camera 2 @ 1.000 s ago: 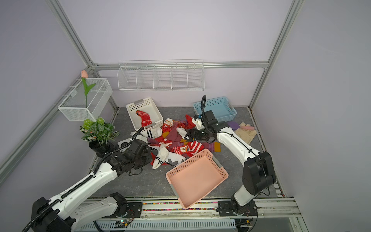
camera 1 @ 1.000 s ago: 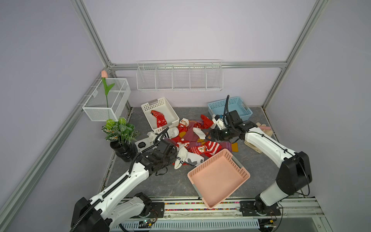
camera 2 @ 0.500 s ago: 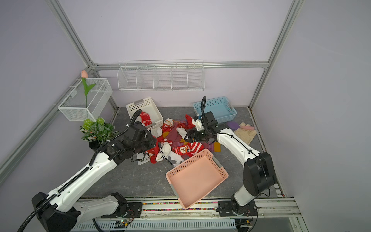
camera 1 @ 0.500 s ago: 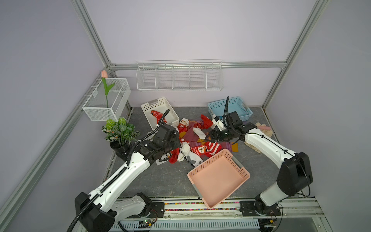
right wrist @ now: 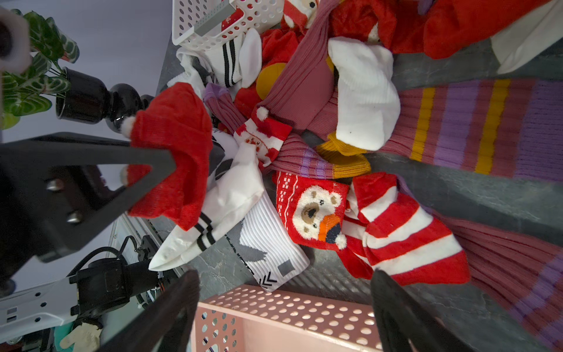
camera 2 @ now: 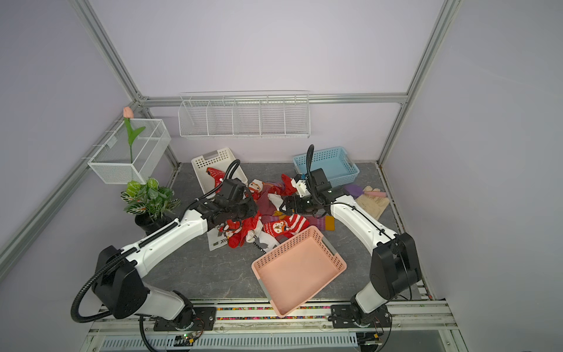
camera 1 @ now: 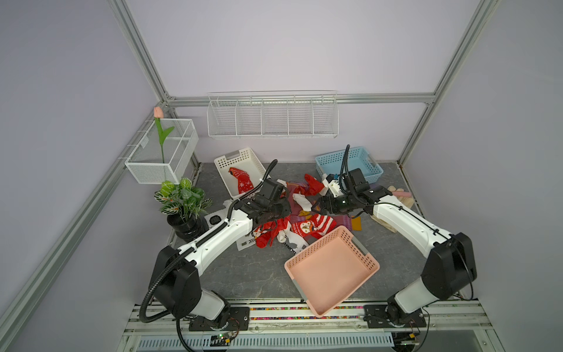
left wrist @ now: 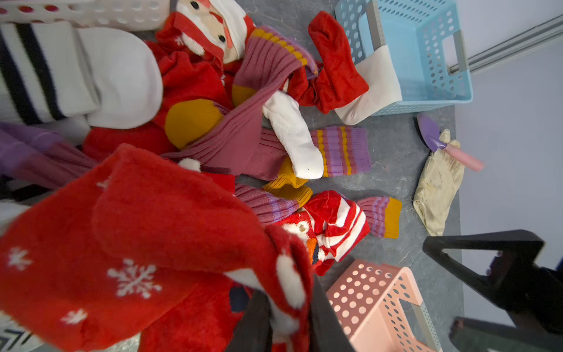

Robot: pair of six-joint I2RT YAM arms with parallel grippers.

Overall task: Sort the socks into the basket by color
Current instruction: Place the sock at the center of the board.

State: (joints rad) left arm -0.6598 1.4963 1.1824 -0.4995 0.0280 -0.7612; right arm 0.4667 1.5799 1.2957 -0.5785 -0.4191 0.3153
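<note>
Red snowflake sock [left wrist: 128, 243] pinched between the closed fingers [left wrist: 326, 323] of the left gripper [left wrist: 286, 307] (white pompoms showing), right gripper [right wrist: 283, 274] spread wide and empty, other socks [right wrist: 313, 210] heaped just beyond its fingertips [right wrist: 182, 289].

Fuzzy plush cloth seen on red sock [left wrist: 137, 228]; ribbed knit on maroon sock [left wrist: 240, 131]. Perforated matt plastic noted for pink basket [camera 1: 316, 248], blue basket [camera 1: 373, 177]. Matt grey veined table [camera 1: 253, 274]; white-coated wire wall rack [camera 1: 274, 122].
</note>
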